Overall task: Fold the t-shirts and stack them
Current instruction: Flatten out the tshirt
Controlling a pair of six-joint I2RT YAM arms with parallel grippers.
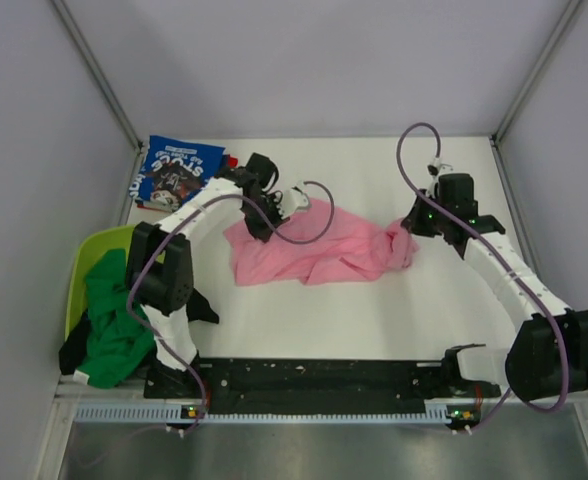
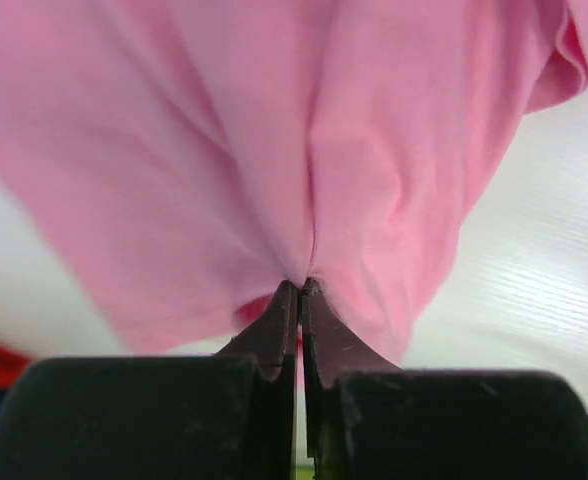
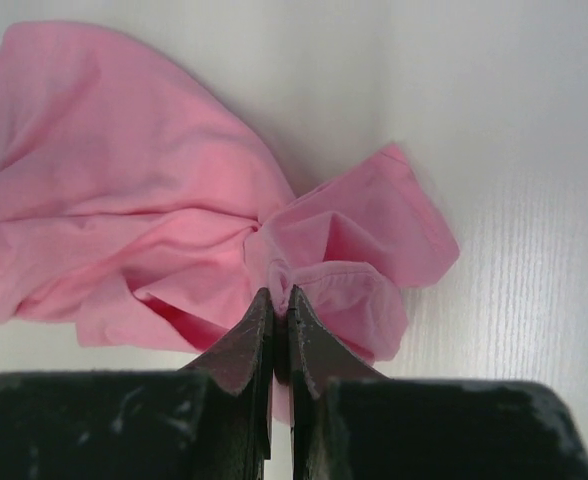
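A crumpled pink t-shirt (image 1: 309, 250) lies mid-table. My left gripper (image 1: 257, 222) is shut on its left part; in the left wrist view the cloth (image 2: 274, 150) hangs from the closed tips (image 2: 302, 288). My right gripper (image 1: 406, 228) is shut on a bunched fold at the shirt's right end, seen in the right wrist view (image 3: 124, 220) pinched at the tips (image 3: 280, 296). A flat blue book or box with white lettering (image 1: 177, 172) lies at the back left, with a sliver of red cloth (image 1: 230, 161) beside it. Green (image 1: 114, 325) and black (image 1: 74, 352) shirts spill from the tub.
A lime-green plastic tub (image 1: 82, 262) stands at the left edge, holding the green and black shirts. Grey walls enclose the white table (image 1: 374, 310) on three sides. The black base rail (image 1: 314, 378) runs along the near edge.
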